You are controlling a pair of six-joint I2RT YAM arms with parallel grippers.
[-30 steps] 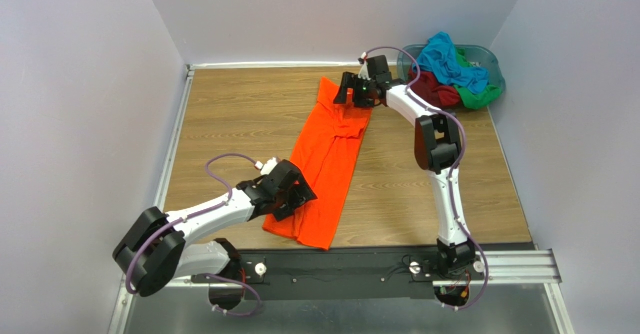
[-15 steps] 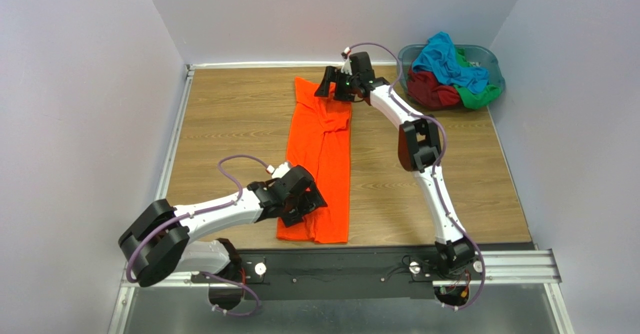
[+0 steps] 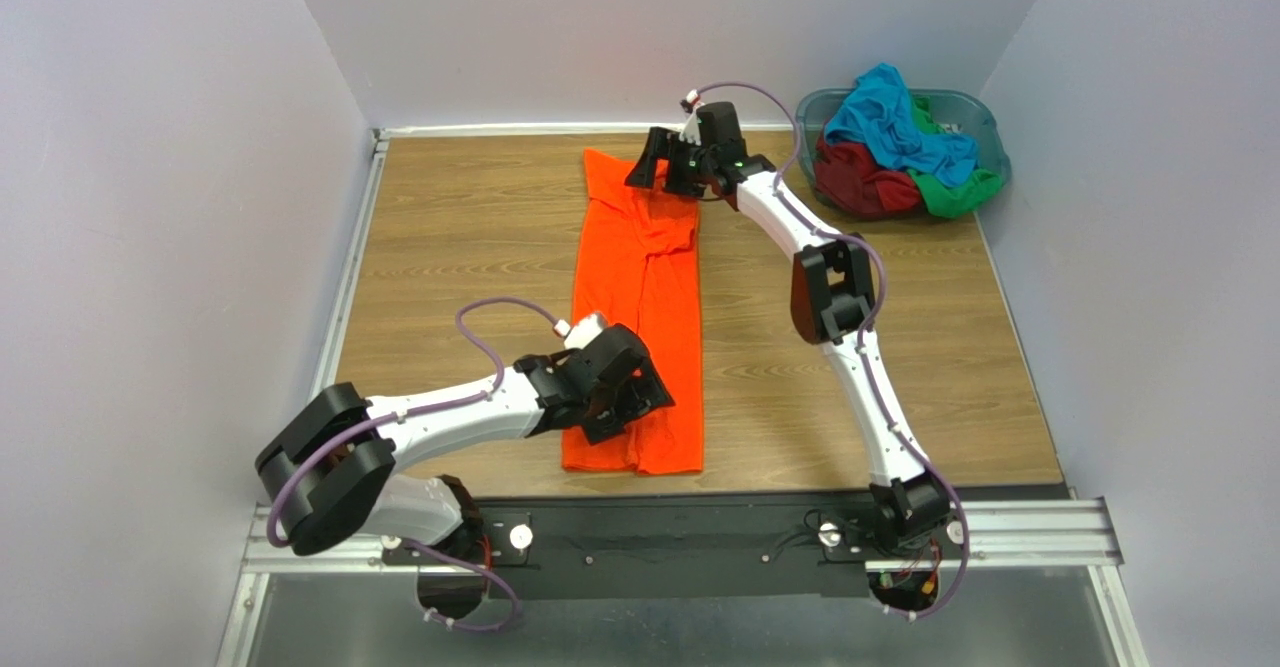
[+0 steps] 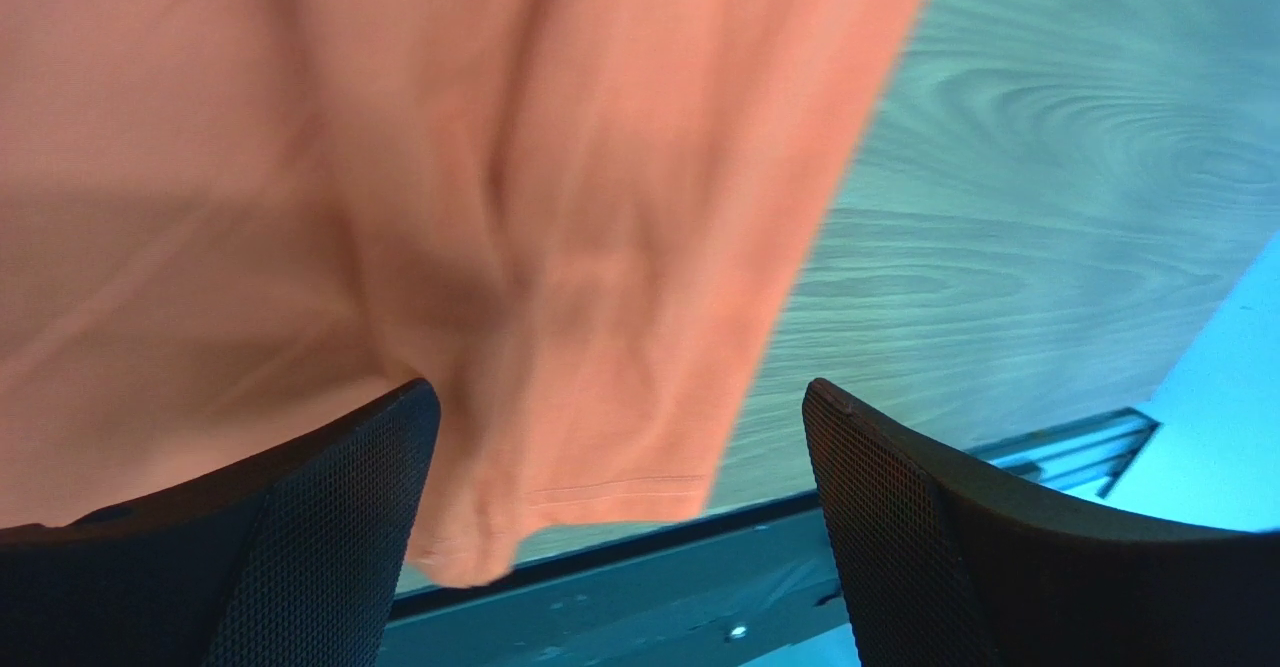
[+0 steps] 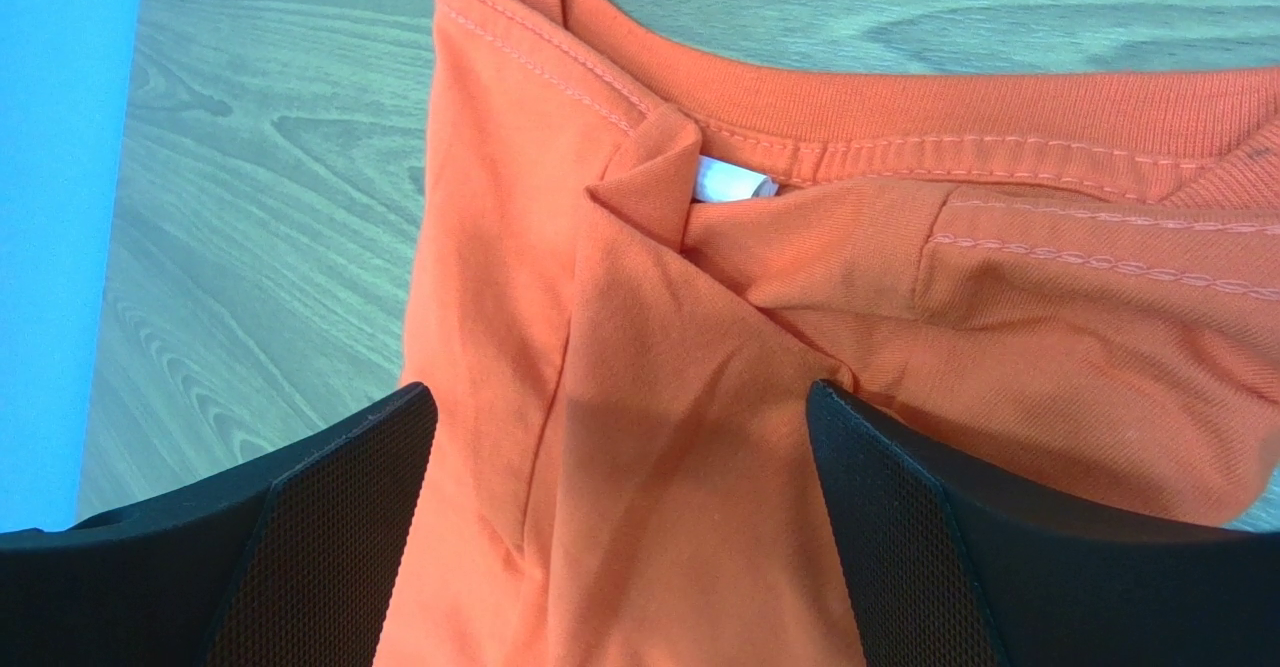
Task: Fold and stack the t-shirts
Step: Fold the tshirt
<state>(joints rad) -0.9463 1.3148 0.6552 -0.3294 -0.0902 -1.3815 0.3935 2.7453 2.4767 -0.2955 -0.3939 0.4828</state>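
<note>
The orange t-shirt has swung straight lengthwise.

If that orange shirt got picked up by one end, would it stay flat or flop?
Probably flop: the orange shirt lies in soft folded layers, creased near its collar, so it looks limp. It seems thin and light, likely to drape and unfold when lifted. Pushed across the wooden table, it may bunch up rather than slide whole.
</note>
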